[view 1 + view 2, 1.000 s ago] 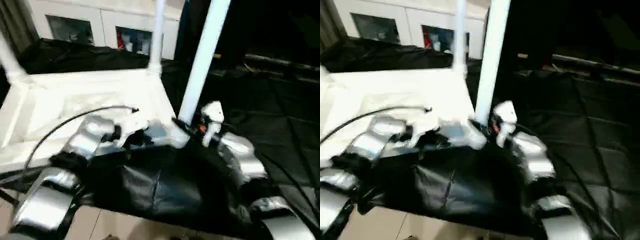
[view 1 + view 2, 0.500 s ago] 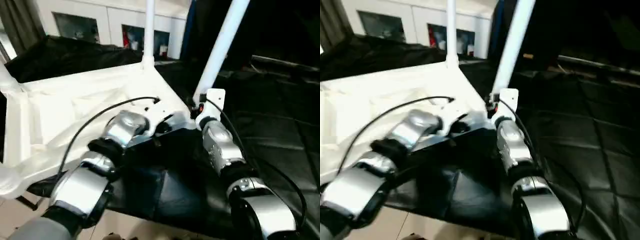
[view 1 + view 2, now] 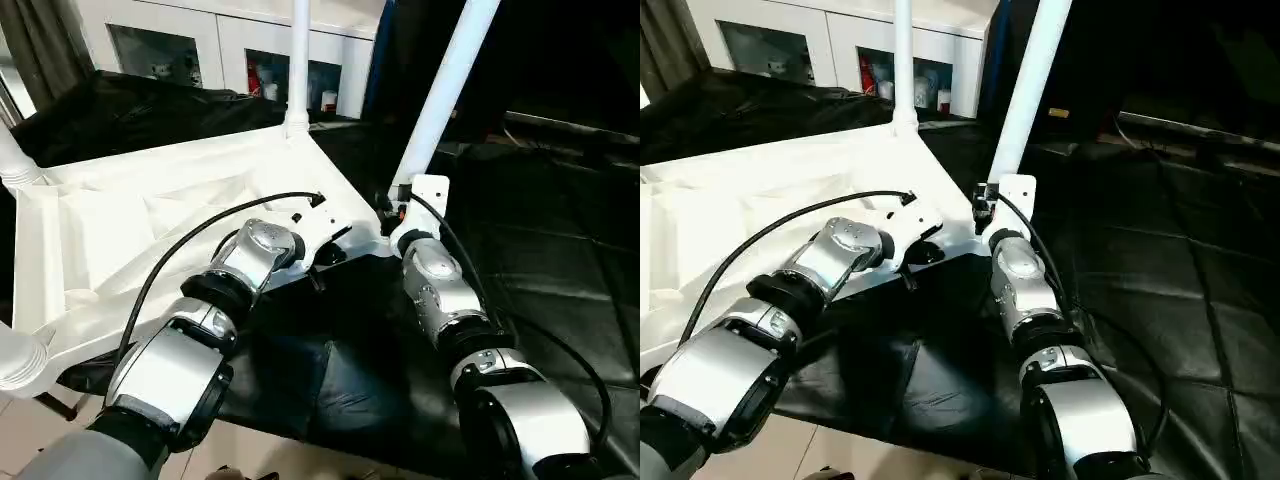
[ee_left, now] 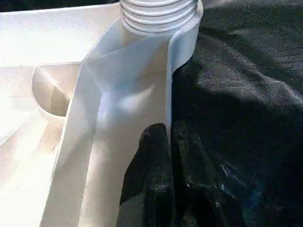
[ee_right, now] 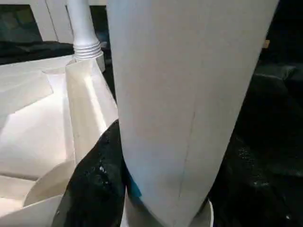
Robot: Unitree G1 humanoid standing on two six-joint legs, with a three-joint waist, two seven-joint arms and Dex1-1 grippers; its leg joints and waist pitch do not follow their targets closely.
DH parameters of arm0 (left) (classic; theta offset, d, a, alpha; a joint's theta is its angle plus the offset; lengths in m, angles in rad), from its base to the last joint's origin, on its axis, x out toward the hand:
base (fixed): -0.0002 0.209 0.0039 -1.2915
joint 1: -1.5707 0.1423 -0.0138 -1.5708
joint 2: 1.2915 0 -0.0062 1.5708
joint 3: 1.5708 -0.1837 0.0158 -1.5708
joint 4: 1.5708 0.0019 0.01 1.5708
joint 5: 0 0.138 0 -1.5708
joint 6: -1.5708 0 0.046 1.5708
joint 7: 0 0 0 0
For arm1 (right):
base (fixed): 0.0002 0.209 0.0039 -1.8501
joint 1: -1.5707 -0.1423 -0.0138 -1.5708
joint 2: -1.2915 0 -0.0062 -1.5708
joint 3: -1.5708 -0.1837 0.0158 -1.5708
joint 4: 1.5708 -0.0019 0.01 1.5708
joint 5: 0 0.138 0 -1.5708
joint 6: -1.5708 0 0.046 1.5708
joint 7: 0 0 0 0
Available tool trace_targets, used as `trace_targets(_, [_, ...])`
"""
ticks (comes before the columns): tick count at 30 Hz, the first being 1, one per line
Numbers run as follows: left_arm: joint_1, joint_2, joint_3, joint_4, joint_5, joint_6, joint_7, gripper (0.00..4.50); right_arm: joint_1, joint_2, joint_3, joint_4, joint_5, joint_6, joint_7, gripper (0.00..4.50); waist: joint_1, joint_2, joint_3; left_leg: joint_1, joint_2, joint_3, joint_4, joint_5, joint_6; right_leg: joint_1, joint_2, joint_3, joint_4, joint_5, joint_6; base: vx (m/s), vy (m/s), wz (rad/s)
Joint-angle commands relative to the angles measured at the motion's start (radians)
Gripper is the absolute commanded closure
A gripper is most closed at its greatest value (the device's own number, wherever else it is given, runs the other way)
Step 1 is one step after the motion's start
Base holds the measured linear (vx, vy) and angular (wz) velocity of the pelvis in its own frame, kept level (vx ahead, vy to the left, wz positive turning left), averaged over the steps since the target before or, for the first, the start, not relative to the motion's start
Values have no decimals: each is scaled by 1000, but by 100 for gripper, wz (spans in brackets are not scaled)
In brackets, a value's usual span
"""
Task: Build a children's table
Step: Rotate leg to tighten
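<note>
Looks close to finished. Finds the table top [image 3: 150, 210] lying upside down on the black-draped surface [image 3: 560, 230], ribbed underside up, in front of a white cabinet [image 3: 200, 40]. Counts four legs at its corners: the far leg [image 3: 298, 60] upright in its socket, a left leg [image 3: 12, 150] likewise seated at its ribbed collar, a near-left leg [image 3: 18, 355] pointing up toward the camera, and the tilted leg [image 3: 445, 90] at the near-right corner. Leaves, by that judgement, only this last one to bring straight and seat fully, then the turning over onto its feet. Puts the tilted leg's long axis rising from the corner socket and leaning away to the right, out of line with the upright far leg. Has the right pincer [image 3: 397, 203] grasping the tilted leg low down, one finger [image 5: 94, 184] on each side of it. Has the left pincer [image 4: 169, 132] clenched on the table top's thin rim wall, just beside that same corner, apparently steadying it.
</note>
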Motion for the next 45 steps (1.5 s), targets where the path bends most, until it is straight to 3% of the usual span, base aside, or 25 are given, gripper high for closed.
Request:
trace_targets(1, [-28, 2, 14, 3, 14, -7, 51, 450, 56, 18, 33, 109, -16, 61, 31, 262, -1, 20, -48, 0, 33, -8, -86, -261, 2, 40, -79, 47, -85, -238, -194, 0, 0, 0])
trace_targets(4, [-29, 7, 15, 3, 12, -11, 47, 450, 48, 15, 32, 110, -14, 48, 62, 262, 0, 18, -48, 0, 34, -9, -86, -259, 7, 39, -81, 47, -85, -246, -191, 0, 0, 0])
trace_targets(5, [-29, 7, 15, 3, 12, -11, 47, 450, 48, 15, 32, 110, -14, 48, 62, 227, 0, 18, -48, -1, 34, -8, -86, -258, 8, 39, -80, 48, -86, -245, -192, 0, 0, 0])
trace_targets(10, [-29, 15, 18, 4, 10, -19, 42, 450, 35, 13, 24, 108, -20, 34, 89, 187, -2, 17, -48, -1, 34, -9, -87, -261, 12, 38, -81, 48, -87, -264, -192, 0, 0, 0])
trace_targets(13, [-31, 20, 21, 3, 8, -22, 41, 450, 28, 10, 26, 106, -23, 16, 124, 155, -2, 16, -51, -6, 35, -7, -84, -217, 22, 40, -81, 47, -81, -205, -205, 0, 0, 0])
trace_targets(14, [-31, 20, 21, 3, 8, -22, 41, 450, 28, 10, 26, 106, -23, 16, 126, 145, -3, 15, -52, -12, 35, -8, -83, -191, 27, 47, -83, 46, -77, -178, -211, 0, 0, 0])
trace_targets(18, [-28, 28, 24, -2, 5, -28, 35, 450, 22, 7, 23, 100, -16, -10, 188, 110, -3, 14, -53, -11, 36, -5, -79, -144, 46, 48, -83, 46, -71, -106, -236, 0, 0, 0])
trace_targets(25, [-10, 44, 20, -30, 0, -62, -13, 450, 32, -15, 24, 66, -9, -35, 253, 52, -4, 13, -52, -10, 38, -3, -78, -145, 60, 50, -87, 46, -72, -116, -250, 0, 0, 0])
trace_targets(27, [10, 67, 7, -64, 4, -81, -61, 450, 54, -46, 27, 20, 5, -38, 336, 52, -5, 7, -55, -15, 37, -2, -74, -109, 78, 55, -85, 47, -64, -58, -258, 0, 0, 0])
trace_targets(31, [26, 83, 3, -95, -2, -82, -98, 450, 78, -82, 32, -18, 9, -46, 398, 52, -5, 10, -58, -12, 37, 1, -68, -57, 104, 56, -83, 46, -52, 46, -290, 0, 0, 0])
trace_targets(37, [86, 139, -15, -175, -17, -112, -221, 450, 164, -194, 67, -168, 50, -23, 669, 52, 2, 11, -62, -13, 39, 3, -60, -23, 164, 59, -80, 44, -43, 147, -317, 0, 0, 0])
trace_targets(40, [159, 197, -35, -276, -52, -163, -376, 450, 218, -276, 101, -288, 78, 8, 850, 52, 4, 12, -59, -14, 42, 1, -61, -51, 157, 59, -82, 42, -46, 99, -317, 0, 0, 0])
trace_targets(45, [223, 248, -54, -391, -84, -180, -488, 450, 248, -330, 122, -365, 99, 45, 971, 52, 5, 14, -56, -10, 46, 5, -64, -81, 129, 53, -80, 44, -49, 42, -309, 0, 0, 0])
